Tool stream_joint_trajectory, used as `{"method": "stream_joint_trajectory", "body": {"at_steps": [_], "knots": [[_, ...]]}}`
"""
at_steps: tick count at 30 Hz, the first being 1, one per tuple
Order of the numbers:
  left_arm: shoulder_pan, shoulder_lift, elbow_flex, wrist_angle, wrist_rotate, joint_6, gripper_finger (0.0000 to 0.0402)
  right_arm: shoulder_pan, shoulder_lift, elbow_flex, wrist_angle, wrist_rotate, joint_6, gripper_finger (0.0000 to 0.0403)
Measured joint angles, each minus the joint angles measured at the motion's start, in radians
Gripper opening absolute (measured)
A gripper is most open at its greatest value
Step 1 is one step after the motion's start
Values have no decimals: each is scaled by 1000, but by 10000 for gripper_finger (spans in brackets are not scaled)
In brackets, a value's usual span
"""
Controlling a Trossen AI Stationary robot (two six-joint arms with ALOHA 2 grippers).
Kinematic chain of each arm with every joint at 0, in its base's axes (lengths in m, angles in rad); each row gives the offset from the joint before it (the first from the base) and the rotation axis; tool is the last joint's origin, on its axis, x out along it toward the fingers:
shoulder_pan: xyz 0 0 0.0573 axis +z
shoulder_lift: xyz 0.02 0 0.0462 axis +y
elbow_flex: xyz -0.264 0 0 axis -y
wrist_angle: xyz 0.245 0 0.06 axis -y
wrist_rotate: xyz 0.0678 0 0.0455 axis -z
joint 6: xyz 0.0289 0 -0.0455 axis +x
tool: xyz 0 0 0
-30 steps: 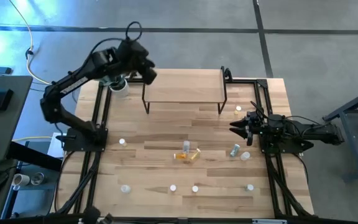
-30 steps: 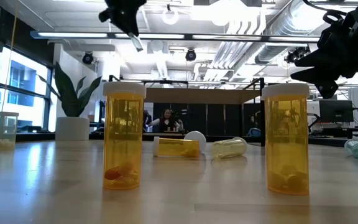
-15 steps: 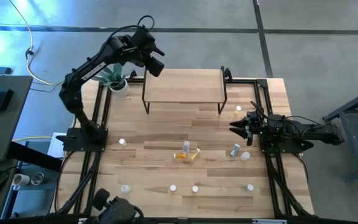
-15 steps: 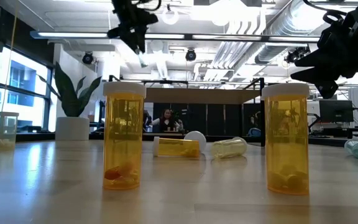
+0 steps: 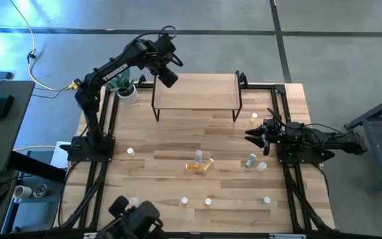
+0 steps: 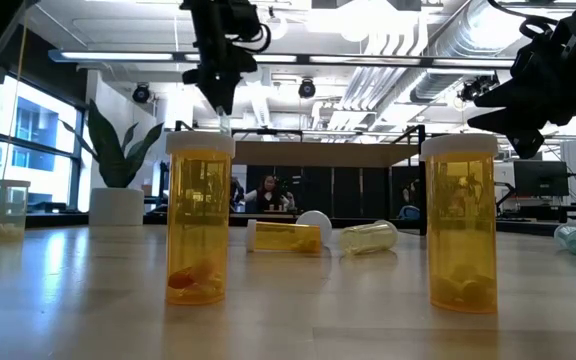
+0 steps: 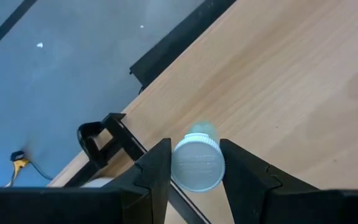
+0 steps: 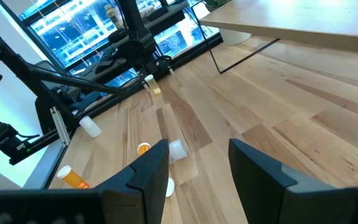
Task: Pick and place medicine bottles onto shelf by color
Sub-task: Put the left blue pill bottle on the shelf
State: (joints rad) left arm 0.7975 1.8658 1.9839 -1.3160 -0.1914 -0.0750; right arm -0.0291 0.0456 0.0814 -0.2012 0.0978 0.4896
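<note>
My left gripper (image 5: pixel 169 78) hangs over the left end of the shelf (image 5: pixel 195 91), shut on a small medicine bottle (image 7: pixel 197 163) with a pale cap and a pale greenish body. The low view shows it pointing steeply down (image 6: pixel 220 105) above the shelf top. My right gripper (image 5: pixel 249 136) waits open at the table's right side, with nothing between its fingers (image 8: pixel 194 177). Other bottles stand or lie on the table: two upright orange ones (image 6: pixel 200 215) (image 6: pixel 460 220), and three lying ones (image 5: pixel 201 164). My left gripper pinches the bottle at the sides of its cap (image 7: pixel 178 163) between the two fingers. The fingers come from above, slanting steeply down, and run along the bottle. The cap faces back toward the wrist and the body points down. The bottle hangs clear above the shelf top (image 7: pixel 278 81).
A plant in a white pot (image 5: pixel 126 89) stands left of the shelf. Several small bottles sit along the near part of the table (image 5: pixel 185 200), and more near my right gripper (image 5: pixel 251 160). A dark shape (image 5: pixel 134 218) shows at the near edge. Black frame rails run along both sides.
My left gripper has carried the bottle from beside the plant toward the table's right, over the shelf's left end. It has come down and tipped to point more steeply downward. It has stayed shut on the bottle.
</note>
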Motion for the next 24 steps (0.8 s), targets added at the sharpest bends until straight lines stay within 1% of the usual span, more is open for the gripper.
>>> {"method": "stream_joint_trajectory", "body": {"at_steps": [4, 11, 15, 24], "knots": [[-1, 11, 0, -1, -4, -2, 115, 0, 0, 0, 0, 0, 0, 158], [-1, 11, -6, 0, -7, -62, 115, 0, 0, 0, 0, 0, 0, 158], [-2, 37, -7, -1, -29, -71, 115, 0, 0, 0, 0, 0, 0, 158], [-6, 80, -8, 4, -30, -71, 115, 0, 0, 0, 0, 0, 0, 158]]}}
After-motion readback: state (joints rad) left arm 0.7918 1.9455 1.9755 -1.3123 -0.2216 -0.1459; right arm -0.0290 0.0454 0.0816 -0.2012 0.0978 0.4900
